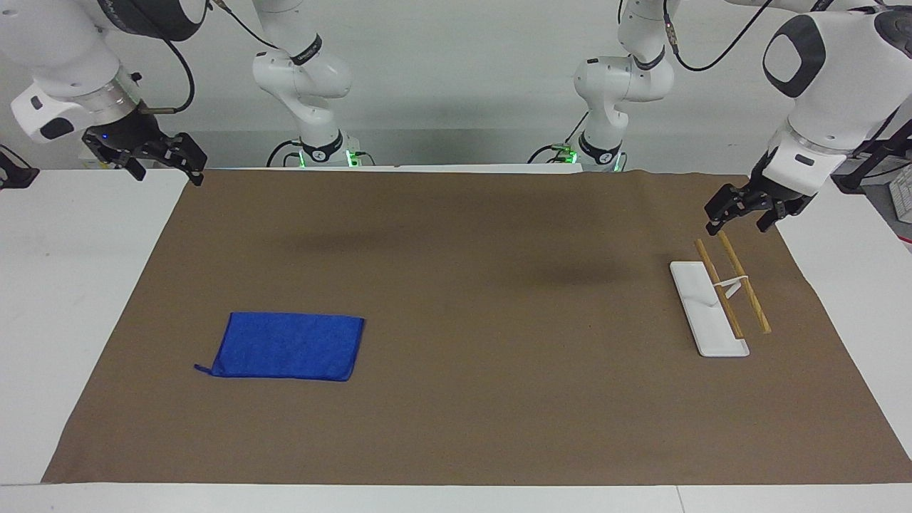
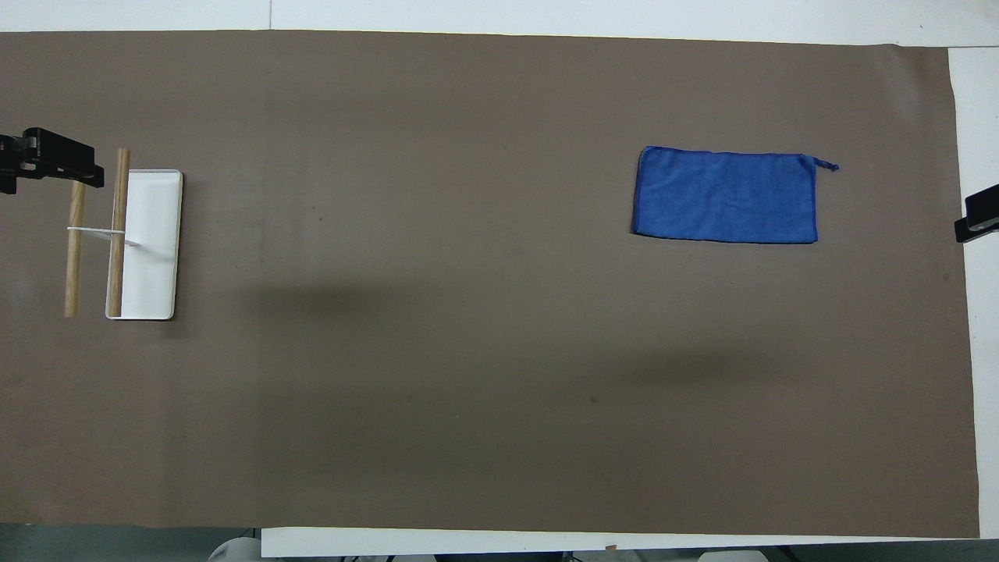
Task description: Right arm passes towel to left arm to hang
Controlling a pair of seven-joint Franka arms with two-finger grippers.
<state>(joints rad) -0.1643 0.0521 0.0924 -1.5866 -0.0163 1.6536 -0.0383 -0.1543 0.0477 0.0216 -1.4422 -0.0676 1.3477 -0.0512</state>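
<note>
The blue towel (image 1: 288,345) lies flat and folded on the brown mat, toward the right arm's end of the table; it also shows in the overhead view (image 2: 726,195), with its small loop at one corner. My right gripper (image 1: 165,174) is open and empty, raised over the mat's edge at its own end, well apart from the towel; its tip shows in the overhead view (image 2: 979,218). My left gripper (image 1: 737,226) is open and empty, raised in the air by the end of the towel rack (image 1: 719,299); it also shows in the overhead view (image 2: 47,160).
The rack has a white base (image 2: 152,257) and two wooden bars (image 2: 117,234) on a thin white stand, toward the left arm's end. The brown mat (image 1: 463,285) covers most of the white table (image 1: 64,285).
</note>
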